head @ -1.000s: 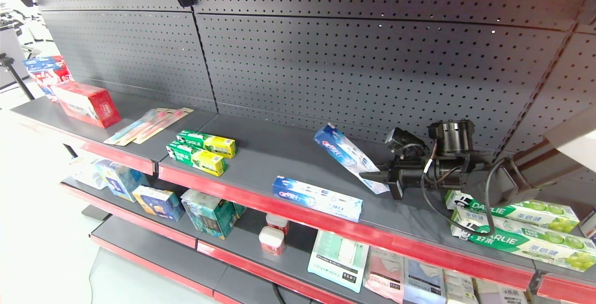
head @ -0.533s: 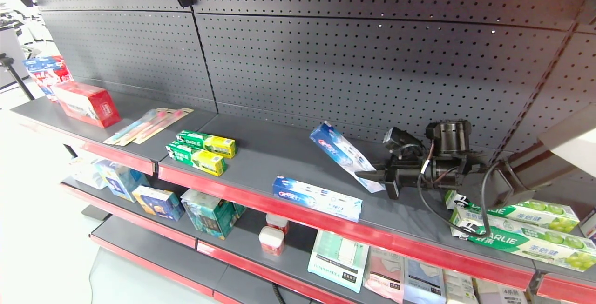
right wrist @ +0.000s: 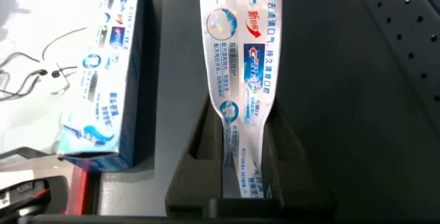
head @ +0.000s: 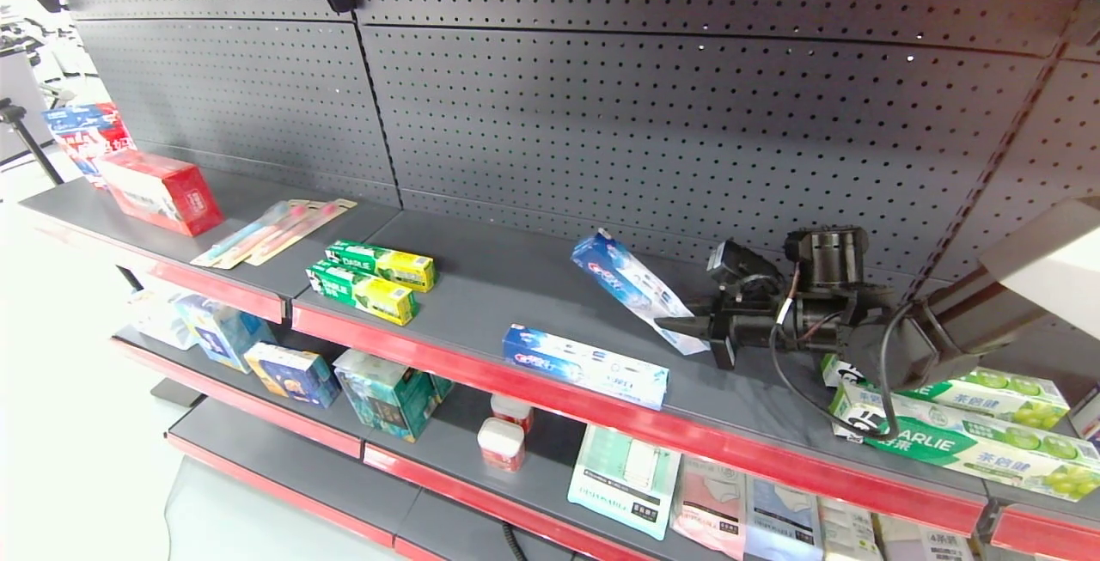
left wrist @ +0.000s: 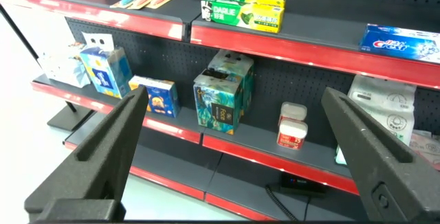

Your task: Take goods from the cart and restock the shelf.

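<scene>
Head view: right hand (head: 679, 329) clamped on a tilted blue toothpaste pack (head: 623, 282) over the middle shelf (head: 516, 277), behind a flat-lying toothpaste box (head: 584, 365). Left wrist view: left hand (left wrist: 234, 97), fingers apart, faced the lower shelves. Right wrist view: pack pinched between both fingers.

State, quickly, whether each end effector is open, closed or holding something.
Left end effector: open, empty.
Right end effector: closed on the blue toothpaste box.
</scene>
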You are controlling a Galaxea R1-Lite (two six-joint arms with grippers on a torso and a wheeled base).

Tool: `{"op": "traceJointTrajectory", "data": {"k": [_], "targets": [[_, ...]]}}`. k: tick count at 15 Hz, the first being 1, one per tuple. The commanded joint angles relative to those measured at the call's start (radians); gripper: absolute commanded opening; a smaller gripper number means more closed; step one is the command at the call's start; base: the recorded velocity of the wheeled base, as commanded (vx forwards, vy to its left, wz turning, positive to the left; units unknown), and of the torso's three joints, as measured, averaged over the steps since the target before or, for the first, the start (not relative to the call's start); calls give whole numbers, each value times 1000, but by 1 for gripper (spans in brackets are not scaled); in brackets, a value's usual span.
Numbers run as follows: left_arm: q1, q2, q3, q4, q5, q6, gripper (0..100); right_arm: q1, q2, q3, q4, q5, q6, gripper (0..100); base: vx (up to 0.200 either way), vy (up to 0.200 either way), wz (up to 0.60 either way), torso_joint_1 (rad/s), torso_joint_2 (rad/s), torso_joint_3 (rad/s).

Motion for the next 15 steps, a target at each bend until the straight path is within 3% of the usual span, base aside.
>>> {"op": "traceJointTrajectory", "data": {"k": [1,3,10,11,15], "targets": [[0,0,0,0,1,0,100,-12,3,0,-1,12,-19,0,0,0,0,0,0,0],[0,0,0,0,1,0,100,-27,7,5,-1,30,-84,0,0,0,0,0,0,0],[0,0,0,0,1,0,100,-25,7,6,-1,33,-87,0,0,0,0,0,0,0],[0,0,0,0,1,0,100,-24,7,5,-1,33,-85,100,0,0,0,0,0,0],[0,0,0,0,1,0,100,-25,7,5,-1,33,-76,100,0,0,0,0,0,0]]}}
